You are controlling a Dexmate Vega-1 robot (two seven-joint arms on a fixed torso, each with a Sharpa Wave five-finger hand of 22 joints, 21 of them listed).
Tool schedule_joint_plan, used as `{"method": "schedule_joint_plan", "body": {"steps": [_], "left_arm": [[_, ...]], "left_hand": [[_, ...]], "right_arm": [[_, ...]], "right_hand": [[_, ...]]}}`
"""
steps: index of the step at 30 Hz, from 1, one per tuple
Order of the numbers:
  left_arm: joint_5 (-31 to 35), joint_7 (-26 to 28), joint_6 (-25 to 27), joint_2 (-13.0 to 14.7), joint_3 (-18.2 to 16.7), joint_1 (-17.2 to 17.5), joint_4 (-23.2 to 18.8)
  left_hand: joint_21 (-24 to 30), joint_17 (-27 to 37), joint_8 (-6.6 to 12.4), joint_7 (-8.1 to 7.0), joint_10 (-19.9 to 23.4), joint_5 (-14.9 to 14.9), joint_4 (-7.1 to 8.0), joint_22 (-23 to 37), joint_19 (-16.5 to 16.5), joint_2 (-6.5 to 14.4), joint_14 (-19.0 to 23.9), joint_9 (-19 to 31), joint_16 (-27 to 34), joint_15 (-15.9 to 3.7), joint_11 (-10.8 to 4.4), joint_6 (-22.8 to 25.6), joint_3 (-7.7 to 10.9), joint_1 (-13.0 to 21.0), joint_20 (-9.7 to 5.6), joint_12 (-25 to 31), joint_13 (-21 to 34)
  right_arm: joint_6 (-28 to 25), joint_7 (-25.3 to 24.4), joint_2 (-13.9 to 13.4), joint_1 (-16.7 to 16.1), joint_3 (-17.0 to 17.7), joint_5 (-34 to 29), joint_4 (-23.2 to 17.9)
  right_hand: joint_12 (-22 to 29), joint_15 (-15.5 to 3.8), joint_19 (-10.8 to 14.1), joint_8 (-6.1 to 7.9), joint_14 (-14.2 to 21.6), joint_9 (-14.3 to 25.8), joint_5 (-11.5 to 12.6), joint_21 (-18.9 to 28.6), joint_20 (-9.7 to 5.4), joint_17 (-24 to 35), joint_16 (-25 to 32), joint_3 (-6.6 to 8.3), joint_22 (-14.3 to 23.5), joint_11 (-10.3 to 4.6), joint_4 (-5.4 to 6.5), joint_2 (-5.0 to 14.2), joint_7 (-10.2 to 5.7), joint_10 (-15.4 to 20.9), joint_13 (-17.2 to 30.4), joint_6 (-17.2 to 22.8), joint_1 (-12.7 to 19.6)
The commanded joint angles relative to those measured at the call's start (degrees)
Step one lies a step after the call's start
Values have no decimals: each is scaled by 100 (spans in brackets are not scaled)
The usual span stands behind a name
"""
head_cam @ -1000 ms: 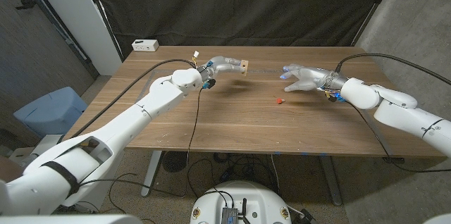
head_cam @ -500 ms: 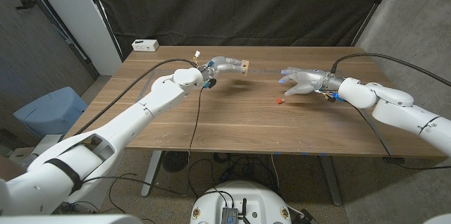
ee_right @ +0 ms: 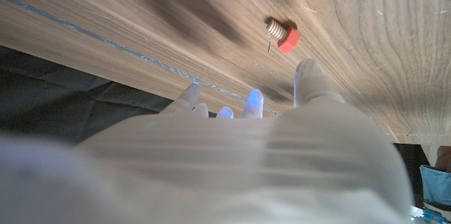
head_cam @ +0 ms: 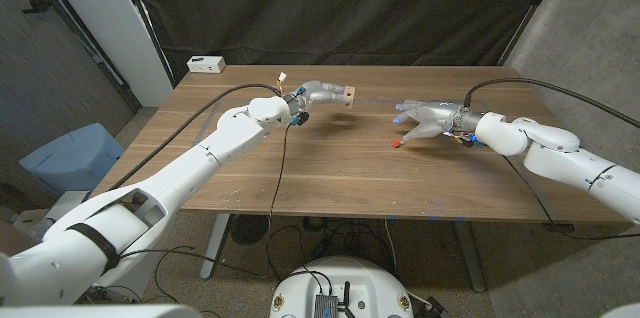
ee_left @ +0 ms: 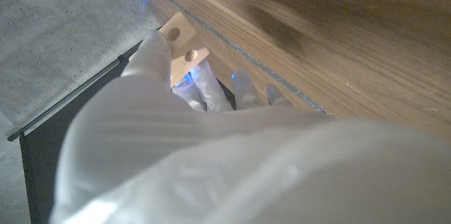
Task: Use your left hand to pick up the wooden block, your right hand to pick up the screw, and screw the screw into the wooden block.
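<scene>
My left hand [head_cam: 318, 92] holds the small wooden block [head_cam: 346, 94] lifted above the far middle of the table; the left wrist view shows the pale block [ee_left: 180, 48] with holes in it pinched at the fingertips of that hand [ee_left: 204, 111]. The red-headed screw [head_cam: 397, 143] lies on the table, and the right wrist view shows its red head and grey threads [ee_right: 282, 36]. My right hand [head_cam: 422, 121] hovers just right of and above the screw, fingers spread and holding nothing; its fingertips [ee_right: 307, 76] reach close to the screw without touching it.
A white power strip [head_cam: 206, 63] sits at the table's far left corner. Black curtain hangs behind the table [head_cam: 330, 173]. Cables run from both wrists across the wood. A blue bin [head_cam: 70, 156] stands on the floor to the left.
My right hand has moved left and down toward the screw. The left hand with the block has shifted slightly right.
</scene>
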Motion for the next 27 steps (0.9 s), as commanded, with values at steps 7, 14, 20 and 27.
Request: {"method": "schedule_joint_plan", "body": {"steps": [7,14,20,27], "left_arm": [[-2,8,60,19,18,23,-64],[16,1,60,24,32,12,-79],[22,23,136,46,32,25,-147],[20,13,173,80,29,33,-204]], "left_hand": [[27,6,26,10,9,26,23,15,-39,65,-24,15,25,-324,6,0,-8,-20,8,-45,15],[29,4,1,14,-69,22,25,14,-58,57,-78,14,11,-291,14,-60,-22,-40,13,-107,-6],[30,3,-13,26,-102,20,27,14,-71,55,-90,13,11,-284,13,-98,-30,-53,16,-135,-13],[32,1,-17,14,-119,19,28,14,-77,55,-97,12,13,-285,11,-114,-35,-61,25,-152,-15]], "right_arm": [[159,-172,142,82,-184,-368,173],[209,-242,157,94,-237,-504,210],[261,-398,162,83,-264,-658,236],[252,-389,191,105,-303,-736,261]], "right_hand": [[3,-250,97,-10,66,40,53,-4,-10,13,30,67,7,-19,-11,-25,21,-27,30,36,174],[6,-259,112,7,82,50,62,-4,-12,13,29,86,7,-23,-11,-33,21,-33,31,75,242],[19,-258,154,30,114,64,73,4,-20,14,31,108,8,-23,-12,-41,22,-13,31,126,323],[17,-267,172,54,159,76,80,3,-20,14,38,125,8,-30,-11,-54,22,-26,31,179,394]]}}
